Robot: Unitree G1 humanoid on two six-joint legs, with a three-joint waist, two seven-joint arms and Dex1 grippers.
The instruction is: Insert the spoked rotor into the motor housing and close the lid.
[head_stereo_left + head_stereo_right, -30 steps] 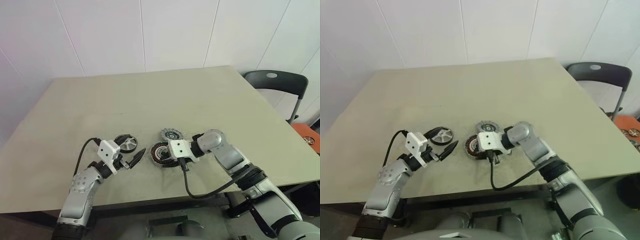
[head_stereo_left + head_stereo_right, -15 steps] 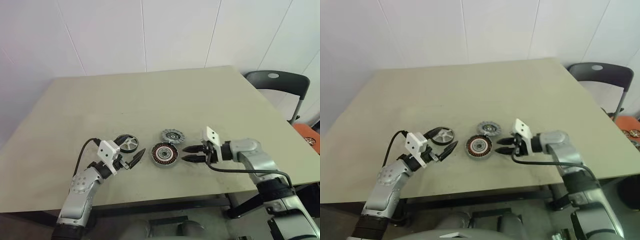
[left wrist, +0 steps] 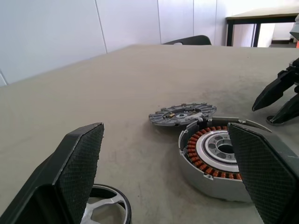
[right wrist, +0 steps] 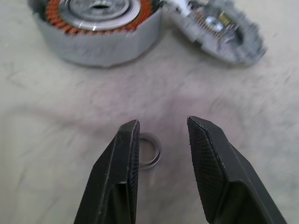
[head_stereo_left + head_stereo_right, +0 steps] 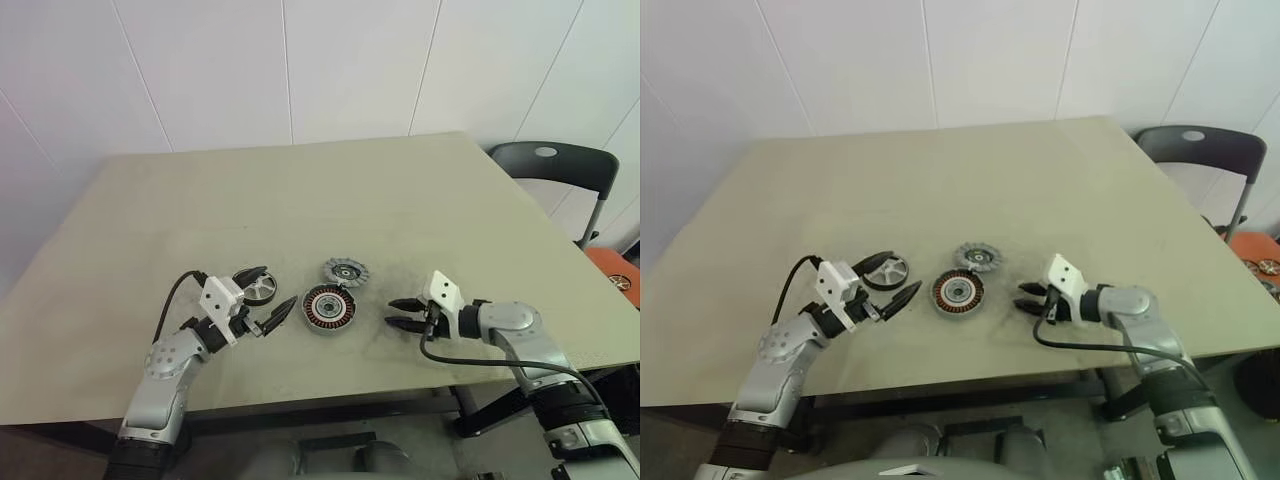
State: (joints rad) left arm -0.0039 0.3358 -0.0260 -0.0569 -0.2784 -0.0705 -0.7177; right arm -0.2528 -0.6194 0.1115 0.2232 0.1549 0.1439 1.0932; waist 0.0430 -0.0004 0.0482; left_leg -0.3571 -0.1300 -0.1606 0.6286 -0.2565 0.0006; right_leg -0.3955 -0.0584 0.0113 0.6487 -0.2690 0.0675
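Beside motor housing [image 5: 328,308]: both grippers' jaws apart, empty.

Right gripper [image 5: 401,313] has withdrawn from the housing [image 5: 325,308], which it covered a second ago, toward 3 o'clock; it now stands apart from it, low over the table [image 5: 300,200], jaws parted with a small metal ring on the table between them. The housing's copper windings are now exposed.

place: plain workroom | cues: white panel wall [image 5: 300,70], bare table [image 5: 300,200], chair [image 5: 550,160]
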